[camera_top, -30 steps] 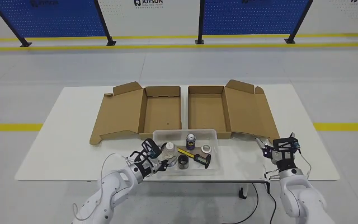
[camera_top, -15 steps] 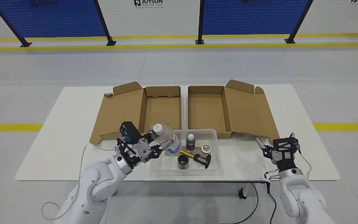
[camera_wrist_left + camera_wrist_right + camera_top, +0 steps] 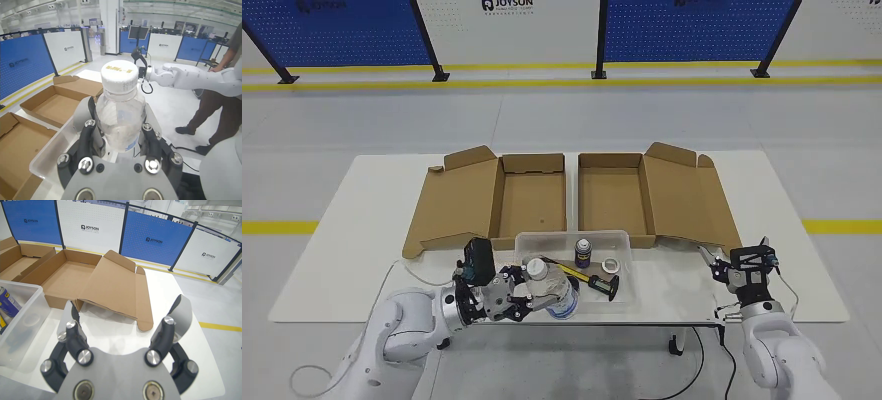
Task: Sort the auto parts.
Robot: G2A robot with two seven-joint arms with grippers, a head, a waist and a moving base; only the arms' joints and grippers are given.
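The left pincer (image 3: pixel 119 115) clamps a white-capped clear bottle (image 3: pixel 550 288) above the 7 o'clock corner of the plastic bin (image 3: pixel 572 234), at the counter's (image 3: pixel 362 230) 6 o'clock edge. The right pincer (image 3: pixel 125 306) hangs open at 4 o'clock.

The white partition panels (image 3: pixel 90 228) and blue partition panels (image 3: pixel 154 240) each carry a logo with one word. The white cap (image 3: pixel 119 71) of the clear plastic bottle (image 3: pixel 121 121) carries yellow print on top and a dark number code on its rim.
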